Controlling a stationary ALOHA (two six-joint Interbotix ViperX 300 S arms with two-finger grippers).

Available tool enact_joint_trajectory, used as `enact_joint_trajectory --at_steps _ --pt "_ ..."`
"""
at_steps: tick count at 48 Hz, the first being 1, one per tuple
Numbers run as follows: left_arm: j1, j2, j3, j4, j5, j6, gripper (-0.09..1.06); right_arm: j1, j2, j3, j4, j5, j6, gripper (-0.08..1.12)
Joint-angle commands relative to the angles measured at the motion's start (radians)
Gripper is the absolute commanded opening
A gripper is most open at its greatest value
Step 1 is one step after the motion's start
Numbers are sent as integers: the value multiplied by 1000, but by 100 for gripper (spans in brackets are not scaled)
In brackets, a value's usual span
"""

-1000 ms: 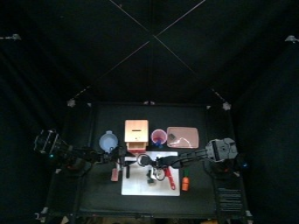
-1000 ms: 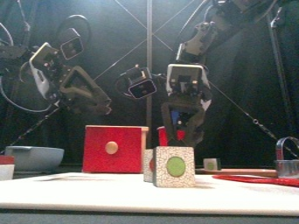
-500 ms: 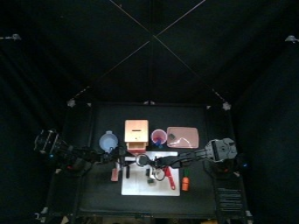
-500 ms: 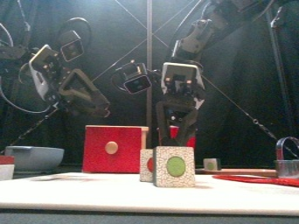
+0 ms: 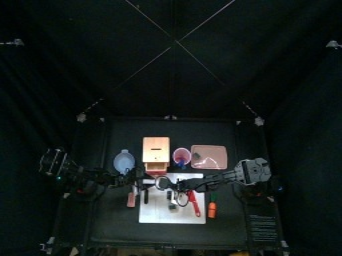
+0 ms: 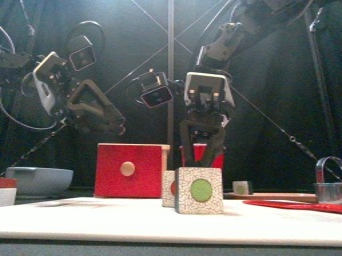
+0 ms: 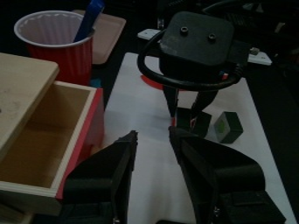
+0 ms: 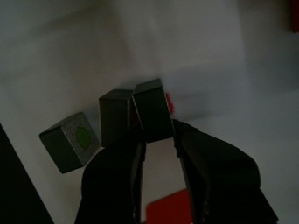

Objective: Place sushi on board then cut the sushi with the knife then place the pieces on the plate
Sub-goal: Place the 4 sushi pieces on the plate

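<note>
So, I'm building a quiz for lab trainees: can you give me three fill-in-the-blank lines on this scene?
The sushi pieces stand on the white ___. The blue knife stands in the red ___. The right gripper holds a sushi piece near the ___ knife.
Missing words: board; cup; red.

Away from the work: a box, a bowl, a cup and a cutter.
The pale wooden box (image 5: 154, 151) has a red drawer front, and the left wrist view shows this drawer pulled out. In the top view the blue-grey bowl (image 5: 124, 160) sits just beside the box on its left, and the red cup (image 5: 181, 155) just beside it on its right. In the front view the round metal cutter (image 6: 329, 178) stands well apart from the box, far to its right.
</note>
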Motion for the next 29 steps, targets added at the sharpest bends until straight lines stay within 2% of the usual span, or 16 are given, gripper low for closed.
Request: enact_joint_trajectory --at_steps 1,11,29 --pt "-2 -3 -11 -2 -5 0 76 3 -37 -17 -6 6 2 58" --pt "-2 -2 -12 0 -5 2 76 3 -87 -14 -52 34 21 58" --pt "-2 0 -15 0 -5 2 76 21 -186 5 -290 167 176 58"
